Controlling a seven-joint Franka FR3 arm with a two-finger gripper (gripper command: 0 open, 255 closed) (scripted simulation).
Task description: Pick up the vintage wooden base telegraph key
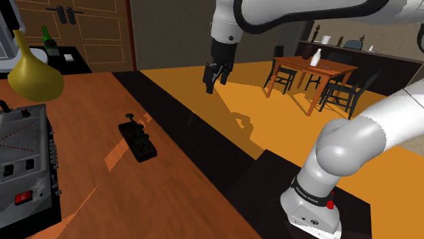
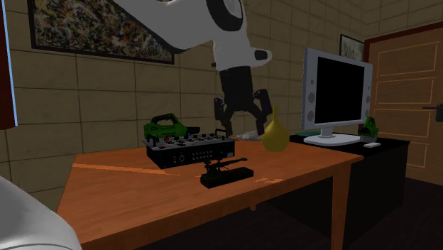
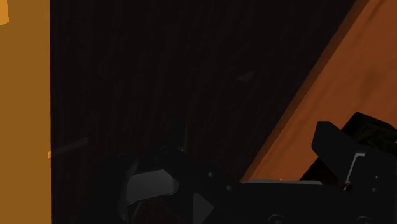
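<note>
One key [image 1: 138,139] lies flat on the table [image 1: 88,197], near the long edge on the side of the arm [image 1: 272,17] and roughly midway along it. A grey box [image 1: 24,159] stands further in from that edge, and a yellow vase [image 1: 32,75] sits toward a far corner.

None of the pick-up appears done. The key rests on the wood with nothing touching it, so approach, descent, grasp and lift all remain.

The end effector [image 2: 243,117] hangs well above table height. Judging by the wrist view, which looks down on dark floor with the table's edge off to one side, it is out past that long edge and not over the key. Its fingers point downward and stand wide apart, with nothing between them. The arm arches high, its last links dropping almost vertically to the wrist.
</note>
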